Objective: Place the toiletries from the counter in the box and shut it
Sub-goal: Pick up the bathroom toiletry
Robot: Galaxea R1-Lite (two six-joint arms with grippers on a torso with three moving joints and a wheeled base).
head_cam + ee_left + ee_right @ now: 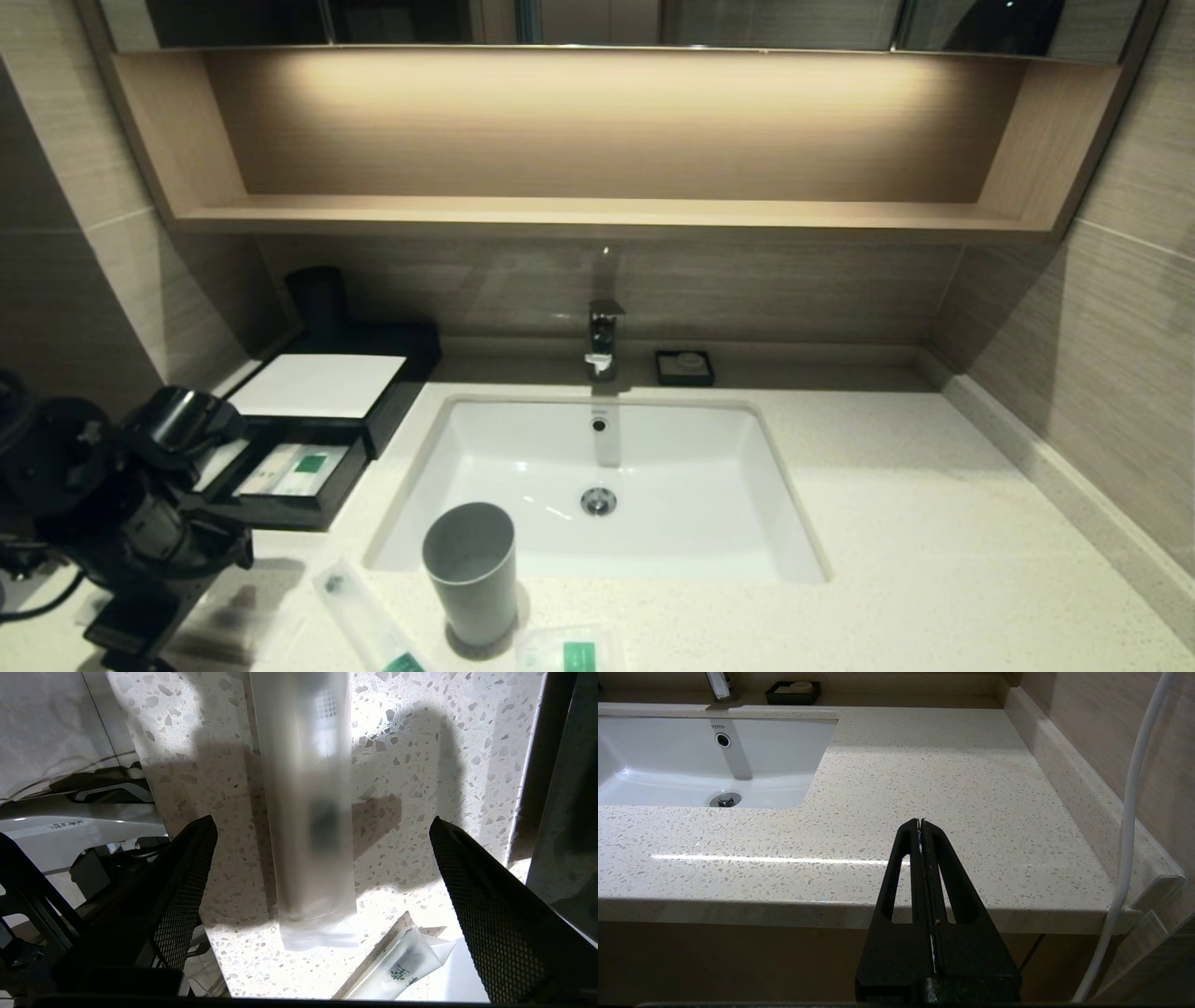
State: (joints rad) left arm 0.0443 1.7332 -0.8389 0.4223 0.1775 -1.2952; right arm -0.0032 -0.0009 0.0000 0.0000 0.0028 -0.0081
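My left gripper is open over the counter near its front left corner. A long translucent packet shows blurred between the wide-apart fingers, and neither finger touches it. A second packet lies beside it. In the head view a long packet and a small squarish one lie on the counter by its front edge. The black box stands at the left with its drawer pulled out and packets inside. My right gripper is shut and empty at the counter's front right edge.
A grey cup stands between the packets, in front of the white sink. The tap and a small black soap dish are at the back. A dark cup stands behind the box. Walls close in both sides.
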